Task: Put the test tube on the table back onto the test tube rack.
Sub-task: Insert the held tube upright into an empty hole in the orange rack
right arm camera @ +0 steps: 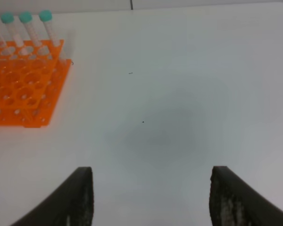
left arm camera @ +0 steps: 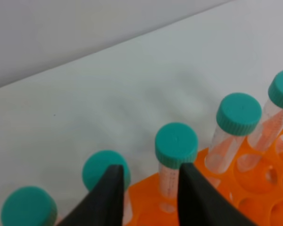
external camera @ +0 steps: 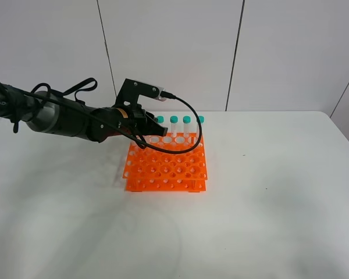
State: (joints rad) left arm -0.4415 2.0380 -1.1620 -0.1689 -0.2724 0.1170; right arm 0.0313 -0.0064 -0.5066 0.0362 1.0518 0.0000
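Observation:
The orange test tube rack (external camera: pixel 166 164) stands on the white table (external camera: pixel 267 192) left of centre. My left gripper (external camera: pixel 150 127) hangs over its far left corner. In the left wrist view the left gripper (left arm camera: pixel 150 175) has its black fingers (left arm camera: pixel 108 193) slightly apart. A teal-capped test tube (left arm camera: pixel 175 143) stands upright in a rack hole (left arm camera: pixel 167 207) just beyond them. It sits close to one finger, with a clear gap to the other. My right gripper (right arm camera: pixel 152 169) is open over bare table, well away from the rack (right arm camera: pixel 23 89).
Other teal-capped tubes (external camera: pixel 187 120) stand in the rack's back row, on both sides of the left gripper (left arm camera: pixel 238 114) (left arm camera: pixel 105 169). A black cable (external camera: pixel 189 125) loops from the left wrist over the rack. Grey wall panels rise behind the table.

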